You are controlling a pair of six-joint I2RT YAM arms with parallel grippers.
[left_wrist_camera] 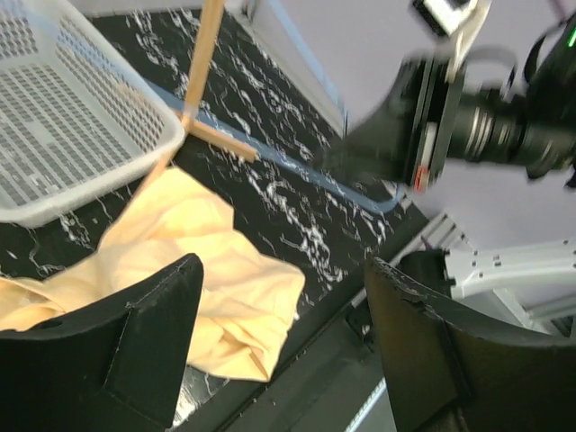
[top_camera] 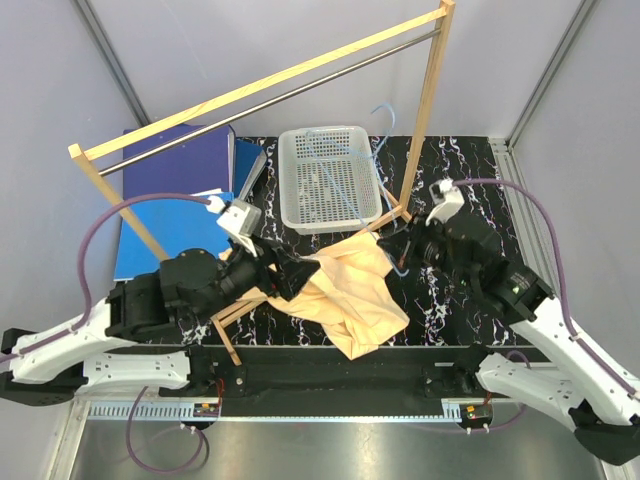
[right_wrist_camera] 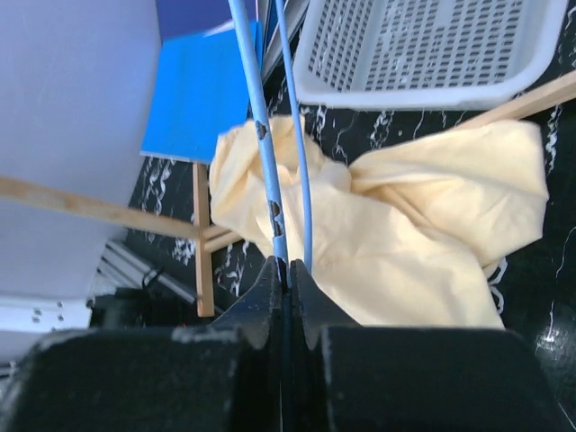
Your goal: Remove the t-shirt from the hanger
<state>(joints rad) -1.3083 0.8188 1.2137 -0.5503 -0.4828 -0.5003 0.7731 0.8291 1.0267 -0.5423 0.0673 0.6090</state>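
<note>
While pinching the thin, round light-blue wire of the hanger [right_wrist_camera: 261, 135] between black fingers pressed fully together, holding the right gripper [right_wrist_camera: 288, 271] high over the black, white-veined table [top_camera: 465, 165]. Keeping the left gripper [left_wrist_camera: 283, 265] spread wide, clasping nothing, with blunt matte fingers [left_wrist_camera: 148, 337] poised by the soft cloth's left edge.

Lying crumpled in loose folds at the front middle of the table: the pale peach t-shirt [top_camera: 350, 290], spilling toward the near edge, meeting the foot of the wooden rack [top_camera: 260, 80] at the far corner and ending just beside the white plastic mesh basket [top_camera: 330, 225].

Leaving bare marbled surface to the right of the shirt. Crowding the left side with the rack's foot and flat blue folders [top_camera: 170, 170].

Crossing the cloth and the basket rim as two wire strands in the right wrist view; whether threading inside the shirt or merely passing above it, impossible to tell. Blurring the right arm in the left wrist view. Showing the hook only faintly from above.
</note>
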